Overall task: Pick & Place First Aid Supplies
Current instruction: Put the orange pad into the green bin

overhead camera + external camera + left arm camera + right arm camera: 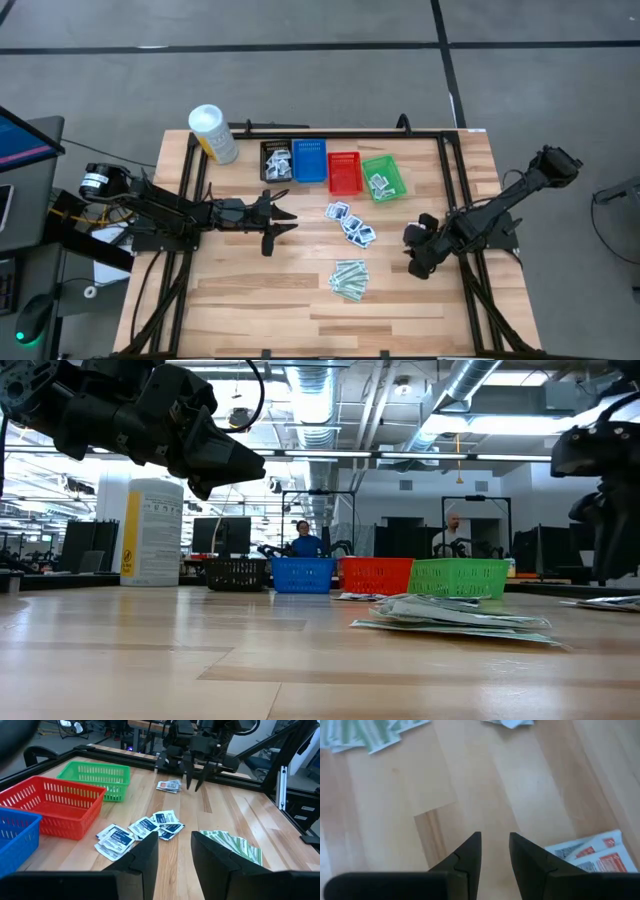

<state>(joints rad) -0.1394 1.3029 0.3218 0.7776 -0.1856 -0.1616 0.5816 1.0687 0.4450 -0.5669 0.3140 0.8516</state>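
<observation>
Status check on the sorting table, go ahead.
Left gripper open, empty, above table. Right gripper open, empty, beside red-print white packets. Blue-print white packets and pale-green strips loose on wood. Nothing blocking.

We count four mesh baskets in a row: one black, one blue, one red, one green. One white tub stands left of them. Two arms carry two grippers, left and right. The blue-print packets and pale-green strips overlap too much to count.

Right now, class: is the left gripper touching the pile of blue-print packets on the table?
Apart. The left wrist view shows the left gripper open, with bare wood between its fingertips and the blue-print packets ahead.
</observation>
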